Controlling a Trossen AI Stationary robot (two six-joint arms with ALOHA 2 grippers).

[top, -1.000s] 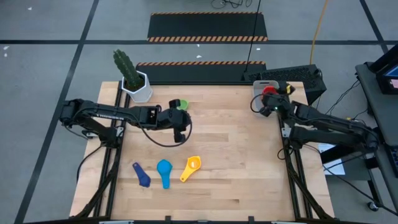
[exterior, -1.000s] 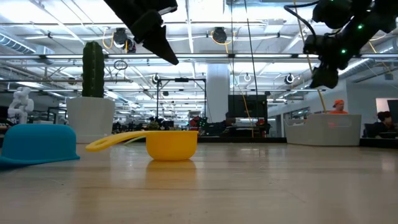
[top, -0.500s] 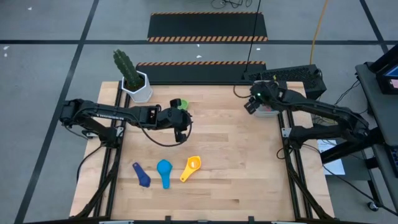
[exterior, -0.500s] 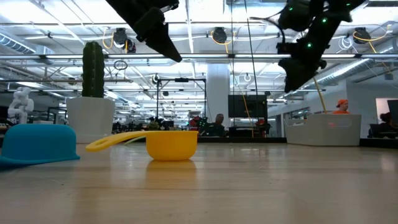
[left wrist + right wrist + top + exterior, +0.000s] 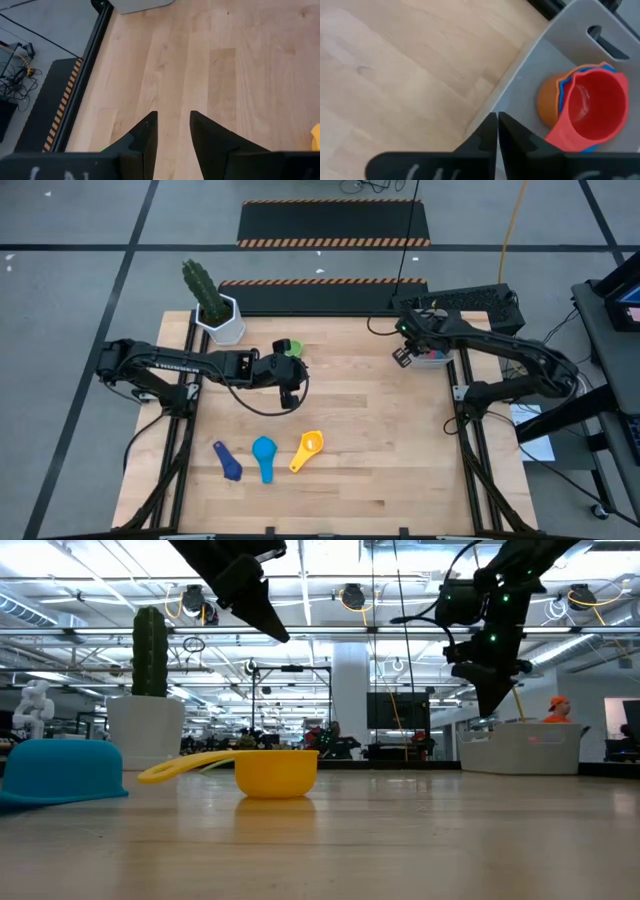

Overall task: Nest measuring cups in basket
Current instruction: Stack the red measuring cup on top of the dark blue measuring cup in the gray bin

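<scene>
The grey basket stands at the table's far right. In it a red cup sits nested in a blue cup and an orange one. My right gripper hovers shut above the basket's left rim, pointing down. The yellow cup, light blue cup and dark blue cup lie near the front; the light blue one rests mouth down. A green cup lies beside my left arm. My left gripper hangs open over bare wood.
A white pot with a cactus stands at the table's far left corner. Bare wood lies between the two arms and in front of the basket. In the low view the room behind the table shows, with a person in orange far off.
My right gripper has swung from above the basket toward the table's left, to the basket's left rim. It has rolled, tipped to point more steeply down, and shut with nothing between its fingers. The cups on the table lie as before.
</scene>
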